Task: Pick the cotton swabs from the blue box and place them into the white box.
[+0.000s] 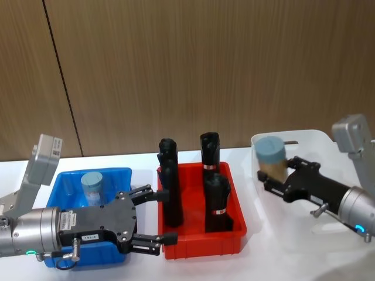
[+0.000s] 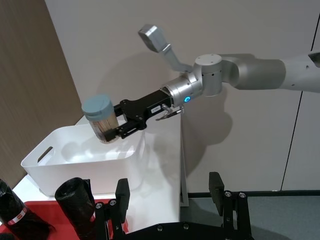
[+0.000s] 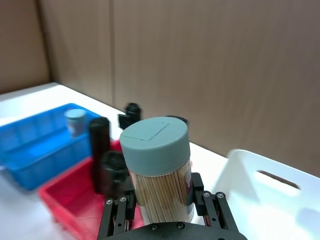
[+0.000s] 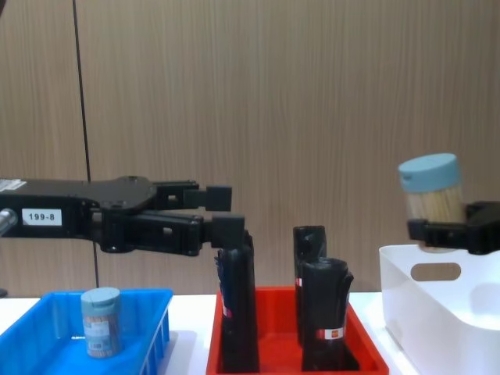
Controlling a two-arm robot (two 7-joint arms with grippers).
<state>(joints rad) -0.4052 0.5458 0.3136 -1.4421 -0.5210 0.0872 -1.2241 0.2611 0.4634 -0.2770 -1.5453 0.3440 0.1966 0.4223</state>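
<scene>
One jar of cotton swabs (image 1: 270, 157) with a grey-blue lid is held upright, my right gripper (image 1: 272, 174) shut on its lower part. It hangs above the left rim of the white box (image 1: 319, 139), as the chest view confirms for the jar (image 4: 431, 187) and the box (image 4: 437, 305). A second jar of swabs (image 1: 92, 186) stands in the blue box (image 1: 120, 173). My left gripper (image 1: 163, 215) is open and hovers over the gap between the blue box and the red bin, holding nothing.
A red bin (image 1: 193, 249) sits between the two boxes and holds four tall black wrapped rolls (image 1: 170, 187). The left fingertips are close to the nearest roll. A wooden wall stands behind the white table.
</scene>
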